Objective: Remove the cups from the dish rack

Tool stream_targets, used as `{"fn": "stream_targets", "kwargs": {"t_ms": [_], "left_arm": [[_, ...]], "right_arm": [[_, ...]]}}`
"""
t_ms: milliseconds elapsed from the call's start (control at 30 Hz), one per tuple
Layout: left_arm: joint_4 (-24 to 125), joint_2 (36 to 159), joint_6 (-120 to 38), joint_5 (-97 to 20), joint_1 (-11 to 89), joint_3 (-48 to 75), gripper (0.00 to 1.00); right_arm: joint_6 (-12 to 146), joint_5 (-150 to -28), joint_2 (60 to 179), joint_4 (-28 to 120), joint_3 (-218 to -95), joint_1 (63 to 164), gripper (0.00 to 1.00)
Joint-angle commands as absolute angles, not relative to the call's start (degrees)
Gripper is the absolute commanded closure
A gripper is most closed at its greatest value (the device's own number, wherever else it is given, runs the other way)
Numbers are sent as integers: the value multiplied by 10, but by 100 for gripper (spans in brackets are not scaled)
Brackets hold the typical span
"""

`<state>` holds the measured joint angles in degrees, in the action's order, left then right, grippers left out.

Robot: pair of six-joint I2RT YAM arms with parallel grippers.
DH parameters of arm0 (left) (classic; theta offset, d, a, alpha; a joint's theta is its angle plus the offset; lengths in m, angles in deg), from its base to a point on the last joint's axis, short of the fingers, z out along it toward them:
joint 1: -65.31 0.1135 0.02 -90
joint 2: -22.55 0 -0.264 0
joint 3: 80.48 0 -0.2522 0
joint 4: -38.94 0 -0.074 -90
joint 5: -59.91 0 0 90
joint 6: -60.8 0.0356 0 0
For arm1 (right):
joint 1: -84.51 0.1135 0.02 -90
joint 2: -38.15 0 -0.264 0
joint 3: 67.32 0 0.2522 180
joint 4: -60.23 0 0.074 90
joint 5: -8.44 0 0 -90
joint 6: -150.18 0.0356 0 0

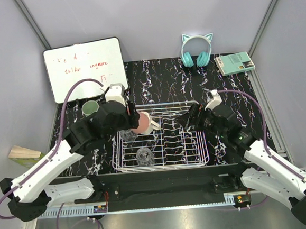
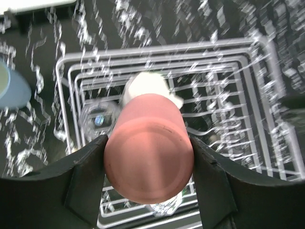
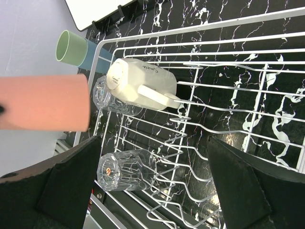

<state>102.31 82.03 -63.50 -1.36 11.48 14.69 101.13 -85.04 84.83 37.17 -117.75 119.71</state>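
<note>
My left gripper (image 1: 137, 122) is shut on a pink tumbler (image 2: 148, 160), held above the left end of the white dish rack (image 1: 196, 156). In the rack, a cream handled mug (image 3: 138, 81) lies on its side at the far left. One clear glass (image 3: 107, 98) lies beside it and a second clear glass (image 3: 126, 169) lies near the front left. A pale green tumbler (image 1: 90, 107) stacked with a blue one (image 3: 93, 52) stands on the table left of the rack. My right gripper (image 3: 153, 143) is open and empty, above the rack's right part.
A whiteboard (image 1: 84, 67) with red writing leans at the back left. Teal cat-ear headphones (image 1: 196, 50) and a teal book (image 1: 235, 63) lie at the back right. A green-yellow book (image 1: 24, 154) sits off the table's left edge.
</note>
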Motion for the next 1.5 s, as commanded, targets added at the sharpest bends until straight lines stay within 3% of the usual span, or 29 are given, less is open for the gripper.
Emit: {"fn": "stream_targets", "kwargs": {"t_ms": [0, 300, 567, 1133, 1167, 1300, 1367, 1467], "left_arm": [[919, 802, -580, -32, 113, 127, 100], [593, 729, -589, -179, 122, 298, 100], [402, 719, -646, -293, 174, 389, 100], [219, 777, -767, -464, 207, 475, 100], [213, 778, -771, -468, 207, 478, 100], [210, 787, -776, -485, 207, 480, 100], [211, 788, -778, -487, 207, 482, 100], [215, 791, -778, -489, 207, 485, 100]], "right_arm": [[1016, -840, 835, 379, -1171, 1197, 0], [1032, -873, 781, 422, -1162, 1197, 1], [1053, -900, 742, 459, -1152, 1197, 2], [1074, -966, 800, 587, -1157, 1196, 8], [1075, -971, 804, 593, -1158, 1196, 10], [1085, -990, 830, 624, -1161, 1196, 39], [1090, -1000, 839, 631, -1159, 1197, 49], [1098, -1006, 843, 642, -1154, 1197, 76]]}}
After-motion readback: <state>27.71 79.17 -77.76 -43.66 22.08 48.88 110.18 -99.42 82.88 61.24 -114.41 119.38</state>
